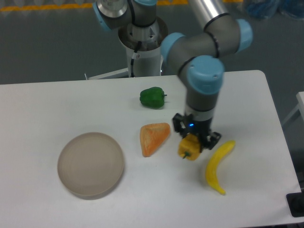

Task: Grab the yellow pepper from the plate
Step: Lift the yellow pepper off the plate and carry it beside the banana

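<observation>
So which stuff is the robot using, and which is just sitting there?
Part of the job: yellow pepper, held in the gripper; plate, bare.

Just lying about: green pepper, orange wedge, banana.

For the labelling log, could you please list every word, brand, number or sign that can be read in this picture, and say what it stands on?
None: no text can be read anywhere in the picture.
The arm, the gripper and the yellow pepper it holds carry no visible lettering.
The plate, green pepper, orange wedge, banana and table are plain.
</observation>
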You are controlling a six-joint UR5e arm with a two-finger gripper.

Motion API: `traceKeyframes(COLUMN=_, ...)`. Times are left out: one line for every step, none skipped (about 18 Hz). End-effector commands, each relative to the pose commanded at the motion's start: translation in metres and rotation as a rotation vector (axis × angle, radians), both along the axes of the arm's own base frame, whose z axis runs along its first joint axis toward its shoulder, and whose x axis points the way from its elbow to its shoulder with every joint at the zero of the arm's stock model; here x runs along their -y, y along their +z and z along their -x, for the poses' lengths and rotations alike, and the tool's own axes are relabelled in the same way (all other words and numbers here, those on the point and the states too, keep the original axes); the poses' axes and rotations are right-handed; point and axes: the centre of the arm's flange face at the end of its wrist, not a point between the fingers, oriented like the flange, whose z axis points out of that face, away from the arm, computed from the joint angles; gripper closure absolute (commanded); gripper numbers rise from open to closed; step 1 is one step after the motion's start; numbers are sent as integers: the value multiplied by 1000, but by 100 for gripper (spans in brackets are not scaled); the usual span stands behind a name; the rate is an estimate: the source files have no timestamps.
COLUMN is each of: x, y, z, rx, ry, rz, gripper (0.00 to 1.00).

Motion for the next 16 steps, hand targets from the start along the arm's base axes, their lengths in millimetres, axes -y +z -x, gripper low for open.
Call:
traceKeyframes(x=5, y=-2, z=6, rx=0, ry=-41, rz=9, gripper=100)
traceKeyframes(x=7, y=-5, z=10, rx=-1, ry=-97, rz=19, gripper=100)
traceKeyframes(x=7, y=-8, z=12, rx=-5, ry=-117, rz=26, gripper=100)
traceKeyframes(x=8, y=-11, z=14, rx=-16, ry=-133, rz=43, gripper=100)
traceKeyframes(x=9, y=-15, z=19, rx=-34, ry=-169, rz=74, gripper=100)
traceKeyframes(x=10, y=-21, z=22, rx=-41, ry=-236, rz=92, gripper=100)
traceKeyframes(x=12, y=-23, z=29, rx=-40, ry=-254, rz=94, gripper=100)
traceKeyframes(x=13, y=-22, z=32, rx=-37, ry=-253, rz=88, gripper=100)
traceKeyframes(x=12, y=-22, z=31, rx=-37, ry=-259, rz=89, gripper=100)
traceKeyframes(x=10, y=-23, z=30, rx=-39, ry=-268, rz=90, gripper=100)
traceKeyframes(x=10, y=-23, z=29, rx=-40, ry=-270, rz=91, gripper=100)
traceKeyframes(x=8, y=-26, z=28, rx=-36, ry=-273, rz=93, gripper=100)
traceKeyframes(x=6, y=-27, z=27, rx=-36, ry=-276, rz=93, gripper=100)
traceKeyframes(x=5, y=-28, z=28, rx=-35, ry=-276, rz=94, gripper=100)
traceKeyframes(x=4, y=-26, z=29, rx=-36, ry=-276, rz=91, gripper=100)
traceKeyframes(x=4, y=-27, z=29, rx=-34, ry=-276, rz=90, gripper=100)
